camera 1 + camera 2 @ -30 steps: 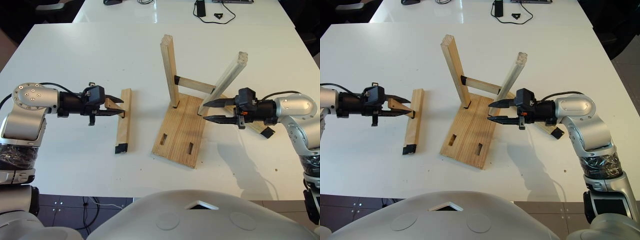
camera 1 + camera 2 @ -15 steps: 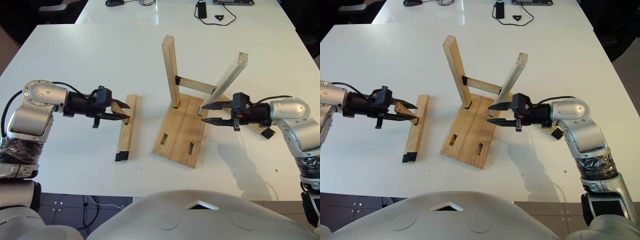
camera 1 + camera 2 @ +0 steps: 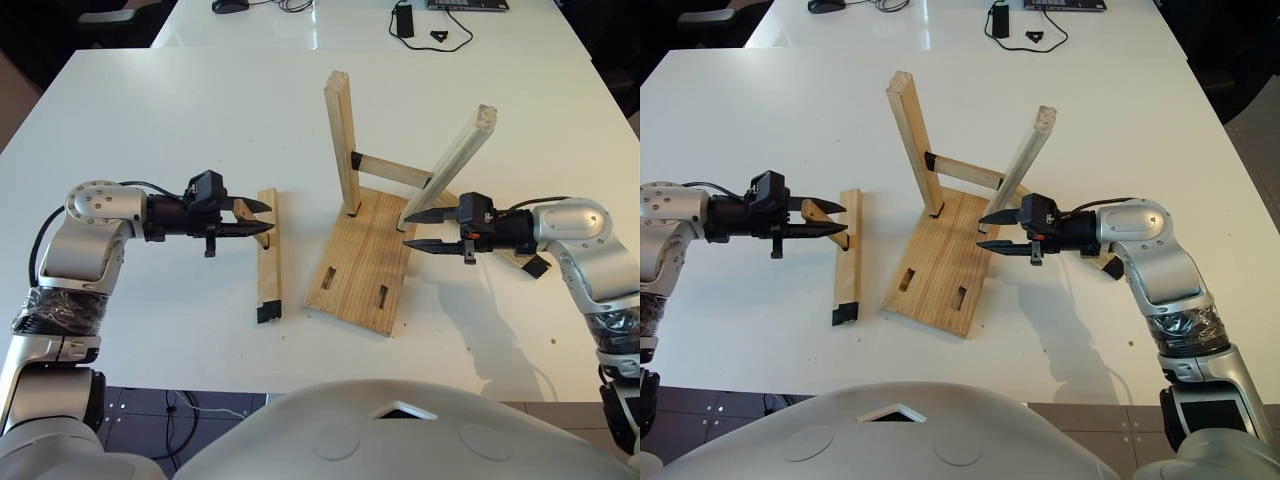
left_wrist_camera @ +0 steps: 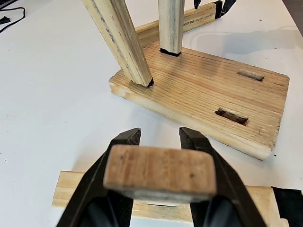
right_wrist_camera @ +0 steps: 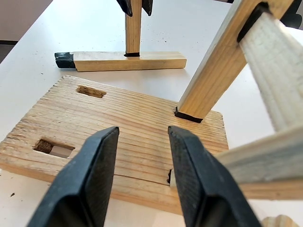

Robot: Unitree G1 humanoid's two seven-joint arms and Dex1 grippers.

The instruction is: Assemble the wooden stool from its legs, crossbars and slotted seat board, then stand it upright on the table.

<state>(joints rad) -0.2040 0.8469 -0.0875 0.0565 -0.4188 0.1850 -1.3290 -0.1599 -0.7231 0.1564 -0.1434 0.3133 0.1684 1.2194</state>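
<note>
Desk (image 3: pixel 150 110): white top, carrying all parts.

Slotted seat board (image 3: pixel 365 265): lies flat at the middle of the desk. The two slots nearest the robot, (image 3: pixel 328 276) and (image 3: pixel 382 295), are unfilled.

Upright leg (image 3: pixel 340 140): seated in the board's far left slot and standing close to vertical.

Leaning leg (image 3: pixel 455 165): foot at the board's far right corner, top tilted away to the right.

Crossbar (image 3: pixel 392 172): runs between these two legs, with a black fitting where it meets the upright leg.

Loose leg (image 3: pixel 270 270): lies flat on the desk just left of the board and apart from it, black-capped end toward the robot. A short crossbar (image 4: pixel 158 171) juts from its far half, pointing up.

Further wooden piece (image 3: pixel 533 265): black-capped, lies on the desk under the right forearm. Most of it is hidden.

Left claw (image 3: pixel 266 218): pinches the short crossbar, one finger on each side of it, tips close to the loose leg.

Right claw (image 3: pixel 407 230): fingers spread, holding nothing, tips over the board's right edge just beside the leaning leg's foot.
</note>
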